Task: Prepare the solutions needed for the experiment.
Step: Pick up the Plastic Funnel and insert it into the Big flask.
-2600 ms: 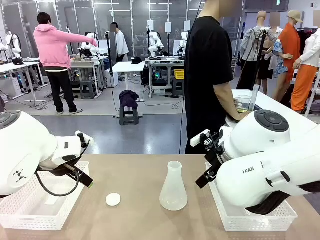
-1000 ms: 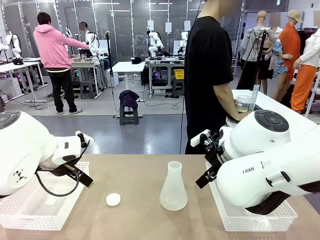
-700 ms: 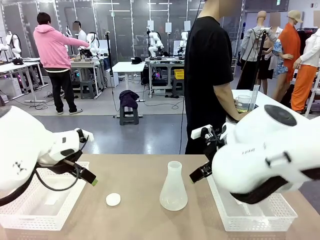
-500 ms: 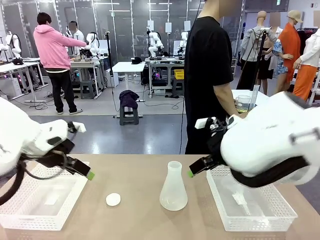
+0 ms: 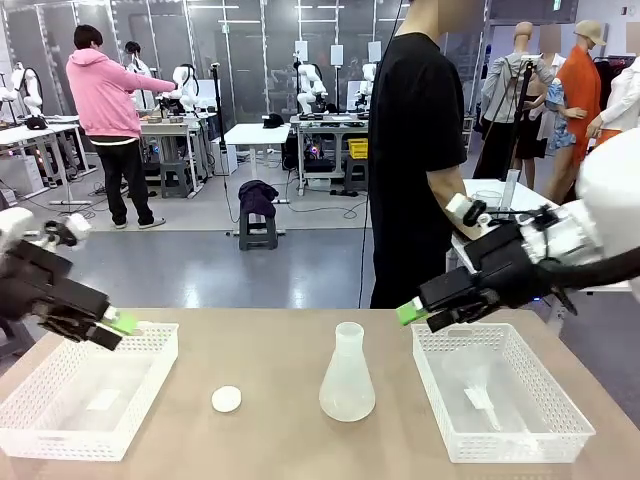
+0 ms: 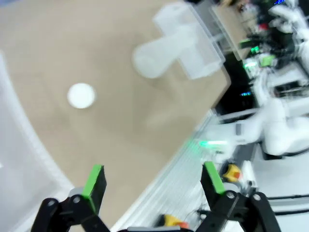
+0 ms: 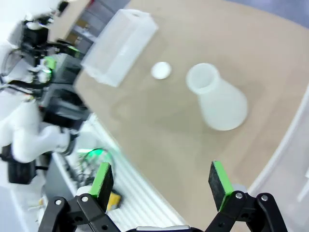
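Note:
An empty translucent conical flask (image 5: 347,375) stands mid-table, with a small white round cap (image 5: 227,399) to its left. My left gripper (image 5: 112,328) hovers open above the left basket's far corner, holding nothing. My right gripper (image 5: 420,316) hangs open over the right basket's far-left corner, also with nothing in it. In the left wrist view the open left gripper (image 6: 153,180) looks down on the cap (image 6: 81,95) and the blurred flask (image 6: 164,55). The open right gripper (image 7: 161,180) sees the flask (image 7: 217,96) and cap (image 7: 161,70). The solutions are hidden.
A white mesh basket (image 5: 150,385) sits at the table's left and another (image 5: 430,385) at the right, holding a small white item. A person in a black shirt (image 5: 420,150) stands at the far side by a back table with a tall clear cylinder (image 5: 512,190).
Both arms have swung up and outward from their folded poses, uncovering the baskets. The flask and cap have not moved, and both grippers stay open.

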